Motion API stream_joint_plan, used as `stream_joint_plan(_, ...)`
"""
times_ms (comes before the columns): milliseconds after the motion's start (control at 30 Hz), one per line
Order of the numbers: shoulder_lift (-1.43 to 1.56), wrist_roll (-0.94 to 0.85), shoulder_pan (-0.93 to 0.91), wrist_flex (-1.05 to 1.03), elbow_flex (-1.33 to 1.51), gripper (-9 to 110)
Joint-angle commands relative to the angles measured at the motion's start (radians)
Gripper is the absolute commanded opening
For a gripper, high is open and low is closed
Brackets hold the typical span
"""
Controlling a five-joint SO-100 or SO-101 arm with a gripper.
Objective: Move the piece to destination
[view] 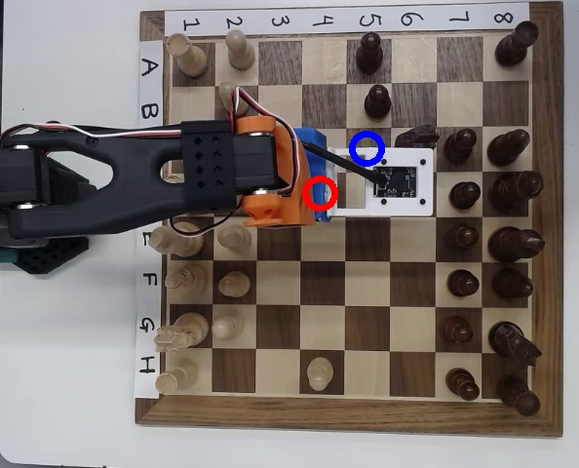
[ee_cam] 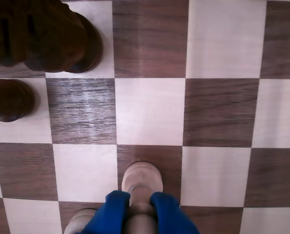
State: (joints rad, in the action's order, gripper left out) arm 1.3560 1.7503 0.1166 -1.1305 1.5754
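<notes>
In the wrist view the piece (ee_cam: 141, 181), a small pale pawn with a round head, sits between my blue fingers (ee_cam: 114, 210) over a dark square. My gripper (ee_cam: 141, 207) is shut on its stem. In the overhead view my gripper (view: 309, 185) is at the red-ringed square (view: 320, 193), and the arm hides the piece. The destination (view: 367, 148), a square ringed in blue, lies one column right and one row up from there and has nothing on it.
A dark pawn (view: 377, 99) and a dark knight (view: 416, 136) stand close to the destination. The white wrist camera board (view: 400, 181) overhangs the squares to its lower right. Dark pieces (ee_cam: 42, 36) fill the wrist view's top left, and a pale piece (ee_cam: 79, 222) sits at bottom left.
</notes>
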Motion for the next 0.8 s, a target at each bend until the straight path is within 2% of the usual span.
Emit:
stream_joint_plan(0, 0.023, 0.511, -0.044, 0.023, -0.023, 0)
stream_joint_plan(767, -0.014, 0.491, -0.048, -0.034, -0.187, 0)
